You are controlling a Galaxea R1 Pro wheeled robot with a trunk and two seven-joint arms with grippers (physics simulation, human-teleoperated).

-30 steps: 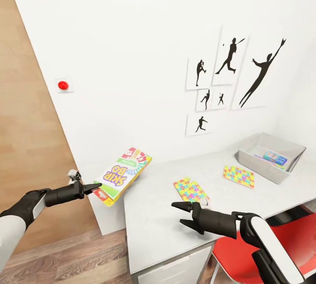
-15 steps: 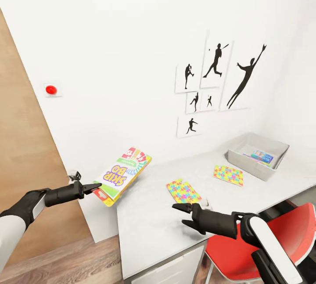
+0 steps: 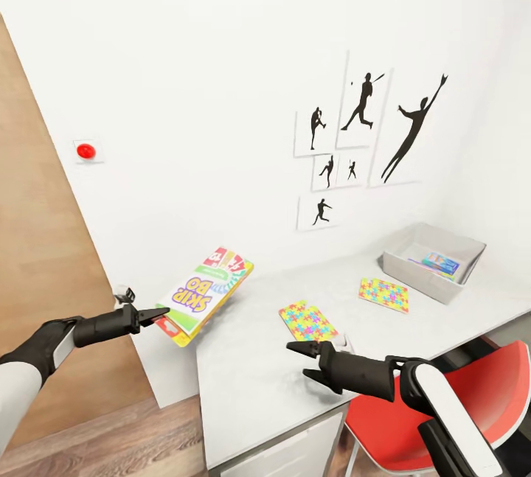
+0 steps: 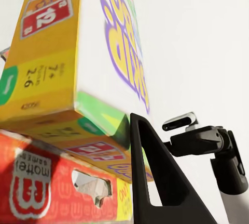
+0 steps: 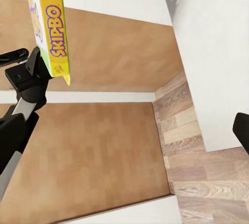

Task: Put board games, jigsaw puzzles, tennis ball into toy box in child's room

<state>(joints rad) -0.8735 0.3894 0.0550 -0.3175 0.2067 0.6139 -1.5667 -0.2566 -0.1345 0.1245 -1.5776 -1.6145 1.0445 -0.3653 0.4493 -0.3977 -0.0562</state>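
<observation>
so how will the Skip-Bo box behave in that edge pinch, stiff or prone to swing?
The Skip-Bo box likely stays stiff: it juts out flat from the left gripper without sagging. Held only at one corner, tilted, with most of it beyond the fingers, it may pivot or slip. It looks like light cardboard.

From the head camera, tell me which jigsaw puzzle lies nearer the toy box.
The jigsaw puzzle just in front of the toy box; the other jigsaw puzzle lies farther away, close to the right fingers.
</observation>
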